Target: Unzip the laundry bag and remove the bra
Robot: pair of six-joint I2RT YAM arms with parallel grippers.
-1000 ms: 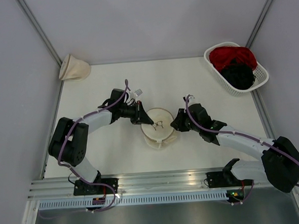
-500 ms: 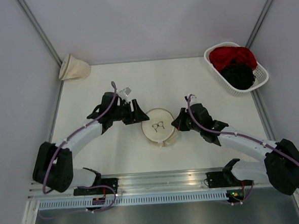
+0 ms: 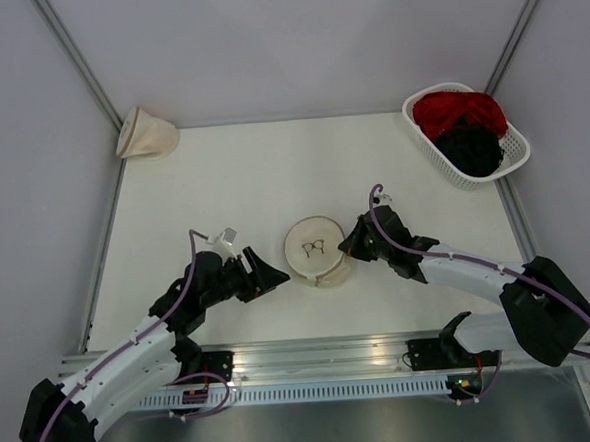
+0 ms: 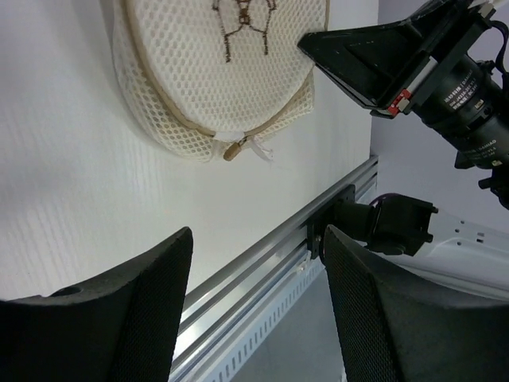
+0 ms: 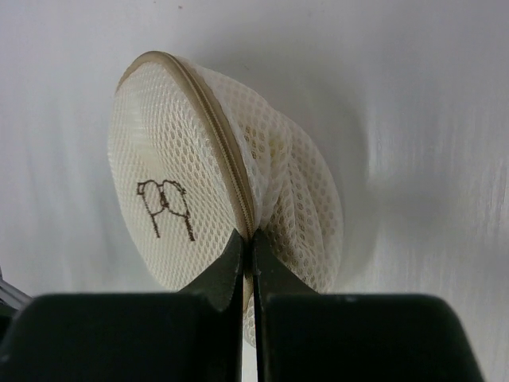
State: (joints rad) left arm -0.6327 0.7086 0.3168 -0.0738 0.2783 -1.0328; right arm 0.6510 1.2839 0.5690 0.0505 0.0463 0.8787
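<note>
The laundry bag is a round cream mesh pouch with a small spectacles mark, lying mid-table. My right gripper is shut on its right rim; in the right wrist view the fingertips pinch the mesh at the zip seam of the laundry bag. My left gripper hangs open to the bag's near left, apart from it. In the left wrist view the left gripper holds nothing, and the laundry bag shows its zip pull at the near rim. The bra is hidden.
A white basket with a red garment and a black garment stands at the back right. A cone-shaped cream bag lies at the back left corner. An aluminium rail runs along the near edge.
My left gripper opened, let go of the bag's left rim and pulled back toward the near left. My right gripper closed on the bag's right rim.
</note>
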